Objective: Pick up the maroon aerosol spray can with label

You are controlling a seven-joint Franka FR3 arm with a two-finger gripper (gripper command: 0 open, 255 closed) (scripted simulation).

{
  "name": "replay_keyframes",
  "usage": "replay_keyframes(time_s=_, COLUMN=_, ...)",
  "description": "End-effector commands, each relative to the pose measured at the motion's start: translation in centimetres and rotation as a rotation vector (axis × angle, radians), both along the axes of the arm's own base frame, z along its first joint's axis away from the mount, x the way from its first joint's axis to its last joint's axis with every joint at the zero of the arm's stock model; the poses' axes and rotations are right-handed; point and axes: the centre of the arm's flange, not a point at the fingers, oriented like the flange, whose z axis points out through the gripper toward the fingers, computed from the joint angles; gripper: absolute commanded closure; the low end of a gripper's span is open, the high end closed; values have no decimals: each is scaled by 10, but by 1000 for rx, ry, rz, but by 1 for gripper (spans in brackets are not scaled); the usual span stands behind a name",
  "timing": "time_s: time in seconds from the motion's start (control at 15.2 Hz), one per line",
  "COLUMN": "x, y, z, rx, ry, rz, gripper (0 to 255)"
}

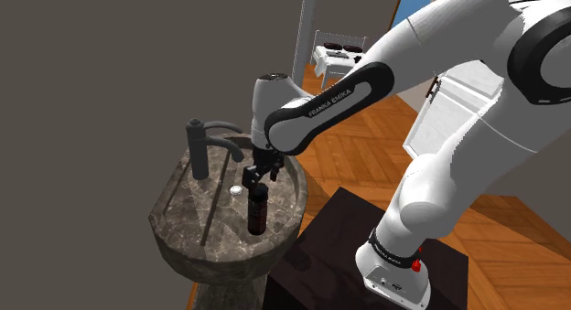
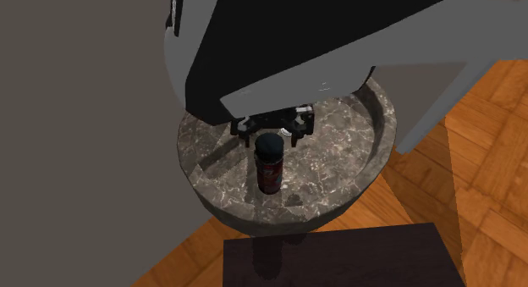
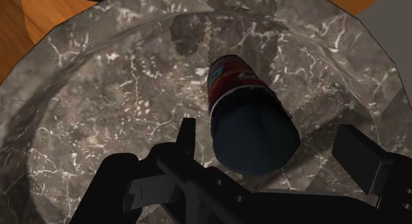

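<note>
Here's the spray can point(image 3: 247, 104): dark red body, patterned label, dark cap, standing upright in the marble sink point(image 1: 178, 235). My gripper point(image 1: 260, 182) hangs right over it with the jaws spread wide, one finger on each side of the cap, gripping nothing. A dark faucet point(image 1: 199, 144) sits on the rim, with wooden floor point(image 1: 366, 162) beyond.

I see a glossy white arm point(image 1: 448, 34) built of rounded shells, with its joints point(image 1: 540, 57) set off as dark grey to black bands, the largest at the upper right of the shoulder view. A black forearm panel carries white FRANKA EMIKA lettering point(image 1: 331, 105). The base collar point(image 1: 389, 249) is black with small white print and a red spot point(image 1: 416, 262) beside it. The end effector point(image 1: 259, 180) is all black, and its fingers point(image 3: 360, 153) are blocky and angular.
</note>
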Motion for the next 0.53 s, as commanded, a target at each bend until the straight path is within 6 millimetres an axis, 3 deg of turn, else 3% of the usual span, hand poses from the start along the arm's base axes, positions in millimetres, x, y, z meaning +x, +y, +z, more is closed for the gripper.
replay_keyframes(time_s=0.0, x=0, y=1, z=-11, rx=0, ry=0, rz=0, gripper=0)
replay_keyframes(time_s=0.46, x=0, y=1, z=-40, rx=0, ry=0, rz=0, gripper=0)
